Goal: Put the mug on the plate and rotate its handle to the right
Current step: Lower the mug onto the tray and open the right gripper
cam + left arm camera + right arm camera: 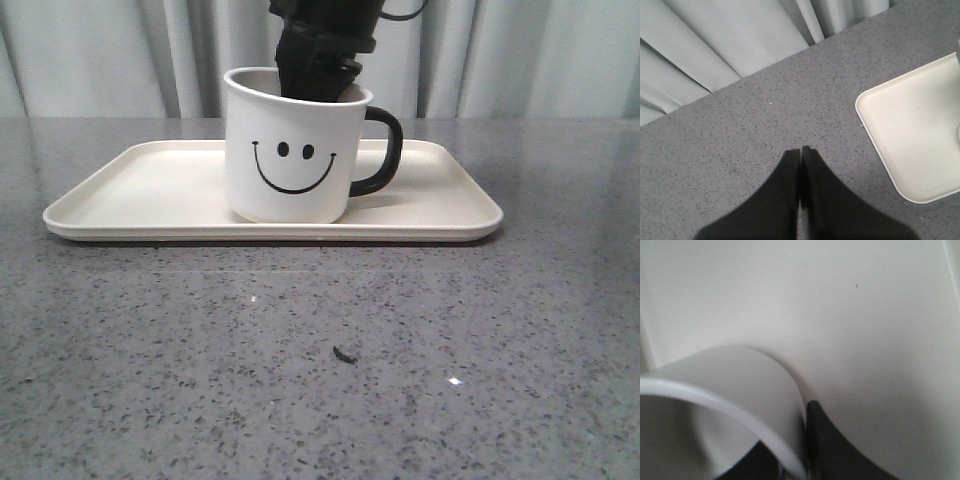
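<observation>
The white mug point(290, 160) with the black smiley face stands upright on the cream plate point(150, 190). Its black handle point(385, 150) points right. My right gripper point(320, 75) comes down from above at the mug's far rim. In the right wrist view the mug wall point(740, 385) sits between the two fingers of the right gripper point(790, 440), one inside and one outside, over the plate point(840, 315). My left gripper point(801, 150) is shut and empty above the grey table, beside a corner of the plate point(915, 125). It does not show in the front view.
The grey speckled table point(320, 400) stretches in front of the plate, with a small dark scrap point(345, 353) on it. Pale curtains point(100, 60) hang behind the table's far edge.
</observation>
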Controlling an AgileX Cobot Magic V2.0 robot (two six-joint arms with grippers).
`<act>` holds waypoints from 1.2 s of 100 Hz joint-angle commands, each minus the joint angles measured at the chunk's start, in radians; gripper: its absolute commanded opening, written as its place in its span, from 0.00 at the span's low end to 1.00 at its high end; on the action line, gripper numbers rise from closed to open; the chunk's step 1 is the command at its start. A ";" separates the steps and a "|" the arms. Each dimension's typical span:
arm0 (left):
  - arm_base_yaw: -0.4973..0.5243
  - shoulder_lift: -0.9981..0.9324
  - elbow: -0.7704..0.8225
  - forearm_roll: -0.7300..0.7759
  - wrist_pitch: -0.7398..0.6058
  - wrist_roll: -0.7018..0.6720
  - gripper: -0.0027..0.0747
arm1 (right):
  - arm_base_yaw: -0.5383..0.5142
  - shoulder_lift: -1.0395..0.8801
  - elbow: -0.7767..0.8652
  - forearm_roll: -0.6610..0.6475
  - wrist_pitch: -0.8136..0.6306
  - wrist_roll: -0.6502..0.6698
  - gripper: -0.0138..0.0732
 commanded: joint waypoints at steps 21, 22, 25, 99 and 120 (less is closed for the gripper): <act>-0.007 -0.016 -0.020 0.016 -0.023 -0.009 0.01 | -0.001 -0.050 -0.023 0.016 0.090 -0.012 0.36; -0.007 -0.016 -0.020 0.016 -0.023 -0.009 0.01 | -0.001 -0.050 -0.023 0.016 0.090 -0.012 0.36; -0.007 -0.016 -0.020 0.016 -0.023 -0.009 0.01 | -0.001 -0.050 -0.023 0.016 0.090 -0.012 0.37; -0.007 -0.016 -0.020 0.016 -0.023 -0.009 0.01 | -0.001 -0.051 -0.126 0.059 0.090 -0.009 0.38; -0.007 -0.016 -0.020 0.016 -0.023 -0.009 0.01 | -0.001 -0.063 -0.127 0.060 0.090 0.008 0.38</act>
